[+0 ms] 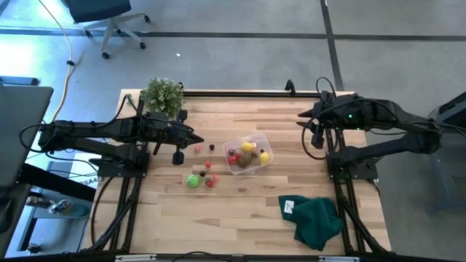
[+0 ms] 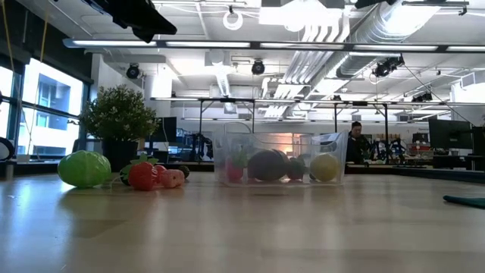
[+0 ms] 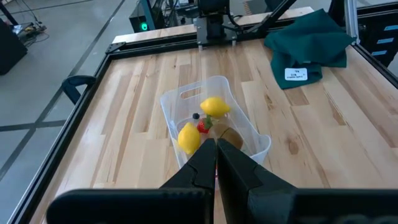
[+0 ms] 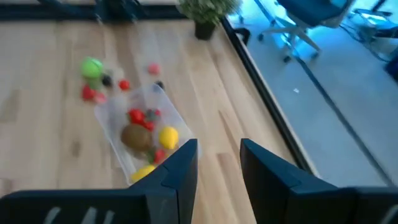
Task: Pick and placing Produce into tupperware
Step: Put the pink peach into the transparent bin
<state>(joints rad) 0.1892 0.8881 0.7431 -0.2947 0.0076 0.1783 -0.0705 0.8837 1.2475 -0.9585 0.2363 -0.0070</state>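
Observation:
The clear tupperware (image 1: 247, 154) stands mid-table and holds yellow, red and brown produce (image 3: 214, 107). More produce lies loose on the wood to its left: a bright green piece (image 1: 192, 181), a red one (image 1: 211, 180) and a few small ones (image 1: 198, 148). In the low view the green piece (image 2: 83, 168) and a red one (image 2: 142, 174) rest left of the tub (image 2: 280, 159). My left gripper (image 3: 216, 155) is shut, raised above the table just left of the tub and pointing at it. My right gripper (image 4: 217, 162) is open, raised near the table's far right, well away from the tub (image 4: 146, 134).
A potted leafy plant (image 1: 162, 93) stands at the far edge behind the left arm. A dark green cloth with a white label (image 1: 314, 217) lies near the right front corner. Bare wood shows in front of the tub and between the tub and the right arm's base.

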